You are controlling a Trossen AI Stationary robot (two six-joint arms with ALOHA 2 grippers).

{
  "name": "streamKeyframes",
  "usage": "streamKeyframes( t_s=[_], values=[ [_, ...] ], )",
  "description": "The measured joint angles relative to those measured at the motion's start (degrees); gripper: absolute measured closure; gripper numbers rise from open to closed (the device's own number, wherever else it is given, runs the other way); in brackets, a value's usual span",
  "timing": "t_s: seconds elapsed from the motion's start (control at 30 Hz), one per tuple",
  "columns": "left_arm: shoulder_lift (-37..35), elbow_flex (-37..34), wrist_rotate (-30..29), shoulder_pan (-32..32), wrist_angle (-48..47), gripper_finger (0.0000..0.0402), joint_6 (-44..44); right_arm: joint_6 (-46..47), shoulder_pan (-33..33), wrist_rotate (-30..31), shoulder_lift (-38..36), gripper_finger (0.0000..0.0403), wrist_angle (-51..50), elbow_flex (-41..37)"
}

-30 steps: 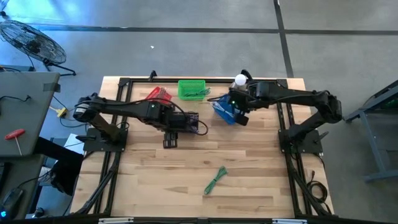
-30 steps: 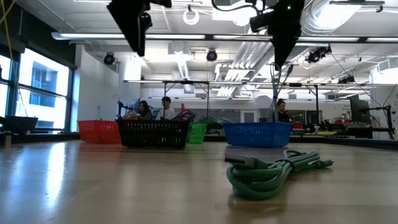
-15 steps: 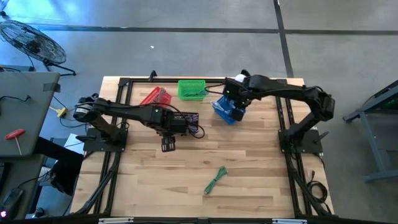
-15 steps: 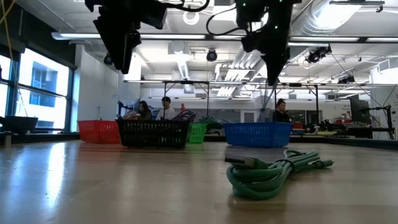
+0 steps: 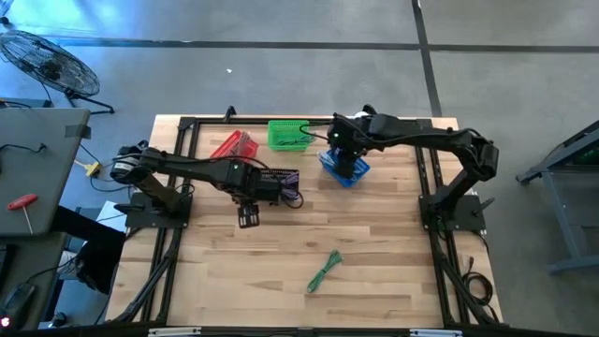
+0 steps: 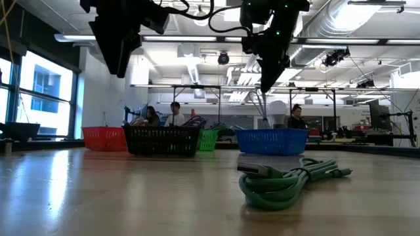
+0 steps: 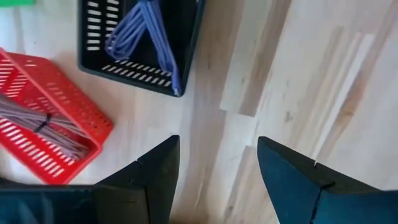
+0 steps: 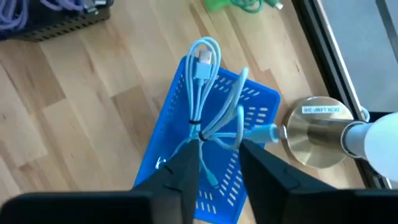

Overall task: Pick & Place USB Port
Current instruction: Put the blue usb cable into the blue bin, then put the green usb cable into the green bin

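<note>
A light blue USB cable [image 8: 200,93], coiled and tied at its middle, is being let go by my right gripper [image 8: 217,174] over the blue basket [image 8: 171,106]. That gripper [image 5: 344,157] stands near the table's far edge and is opening to release the cable. A green USB cable [image 5: 325,271] lies coiled on the wood toward the near edge, large in the low view [image 6: 282,180]. My left gripper [image 7: 217,168] hovers open above bare wood [image 5: 248,220], just on the near side of the black basket [image 5: 281,181], touching nothing. My right gripper parts its two fingers from the light blue cable's strands [image 8: 214,152], coming from above and pointing down. The bundle is below the fingers, at the blue basket. It shows as thin lines [image 6: 262,108] in the low view.
Along the far edge stand a red basket [image 5: 236,145] with grey cables and a green basket [image 5: 288,134]; the black basket [image 7: 143,37] with purple cables stands nearer the table's middle. A brass-footed desk lamp [image 8: 314,134] stands beside the blue basket. People sit in the room behind the table.
My right gripper has carried the hanging light blue cable toward the table's left and a little toward the far edge, staying over the blue basket. My left gripper has moved toward the near edge and slightly left, away from the black basket.
</note>
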Motion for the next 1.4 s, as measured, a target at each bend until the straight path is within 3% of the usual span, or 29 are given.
streamKeyframes(
  t_s=[0.33,0.4,0.57,0.63,0.7,0.8,1.07,1.4],
  values=[
    [0.0,0.0,-5.2,0.0,-7.3,0.0195,-5.8,-0.9,0.3,1.3,0.0,0.0194,0.9,0.0],
    [0.0,0.0,-6.2,0.0,-11.6,0.0195,-9.8,-2.4,1.1,-4.1,0.0,0.0176,0.9,0.0],
    [-1.9,-2.8,-4.3,-2.0,-12.9,0.0195,-15.4,-8.0,6.4,-26.4,0.0,0.0159,4.2,0.0],
    [-2.8,-4.8,-4.0,-4.0,-13.2,0.0195,-17.4,-9.7,10.4,-31.9,-0.1,0.0158,7.1,0.0],
    [-3.7,-8.0,-3.8,-6.4,-12.3,0.0195,-19.2,-10.5,15.3,-33.7,-0.1,0.0159,9.6,0.0],
    [-4.9,-12.5,-3.4,-10.9,-12.1,0.0195,-23.3,-12.8,23.4,-29.9,-0.1,0.016,13.1,0.0],
    [-5.3,-23.7,-0.2,-22.5,-5.1,0.0195,-33.4,-17.8,40.5,-9.6,0.7,0.0164,16.1,0.0],
    [-5.2,-26.4,0.9,-28.2,15.1,0.0195,-33.5,-15.7,46.5,-8.6,10.7,0.0193,16.3,0.0]
  ],
)
